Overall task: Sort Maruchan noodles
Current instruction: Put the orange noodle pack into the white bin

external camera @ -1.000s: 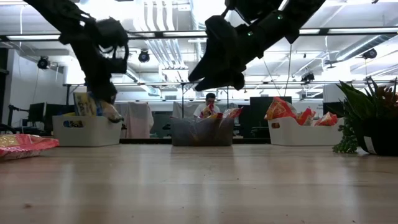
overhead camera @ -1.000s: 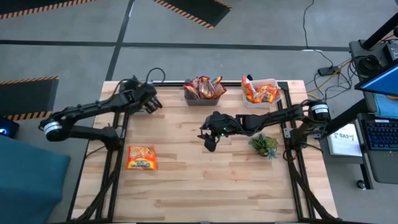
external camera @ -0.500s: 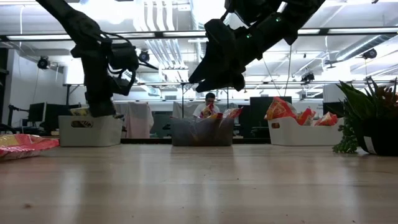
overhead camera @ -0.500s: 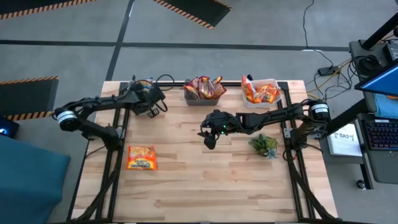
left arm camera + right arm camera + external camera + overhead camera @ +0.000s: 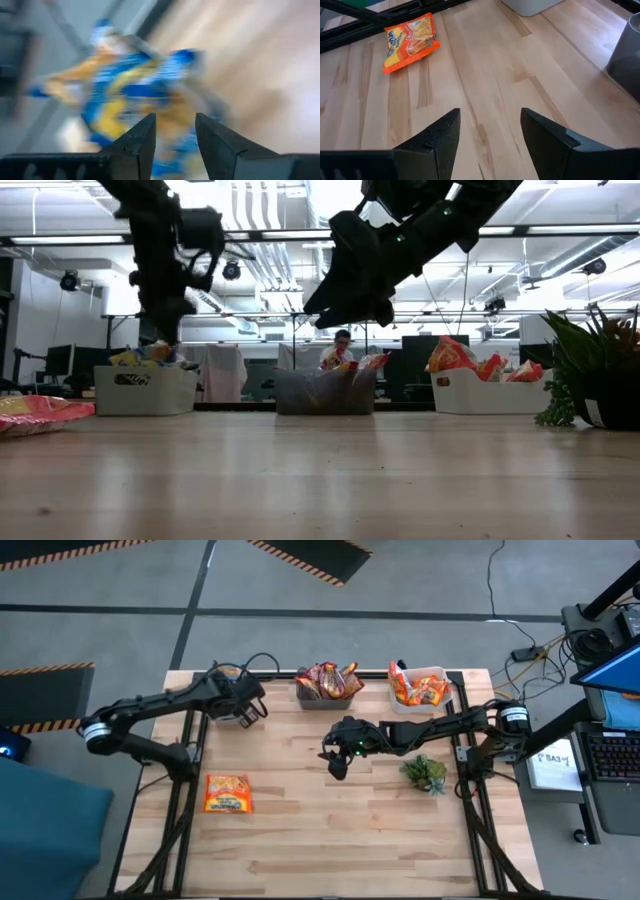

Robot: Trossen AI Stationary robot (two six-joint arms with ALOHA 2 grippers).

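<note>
Wood-plank table (image 5: 330, 830) w/ three bins along far edge, one per flavour by the look: white bin at L (image 5: 145, 389) holds blue-and-yellow packets (image 5: 135, 95), dark middle bin (image 5: 327, 692) the dark red ones, white bin at R (image 5: 422, 686) the orange ones. One orange packet (image 5: 227, 793) is unsorted, flat on table near L edge, well apart from bins. Small plant (image 5: 425, 774) near R arm base.

L gripper (image 5: 247, 707) hangs above the L bin; fingers apart w/ nothing between them, blue-and-yellow packets lie below in bin, so prob. a drop just made. R gripper (image 5: 338, 766) hovers mid-table, jaws open, empty, waiting; lone packet shows ahead of it.
</note>
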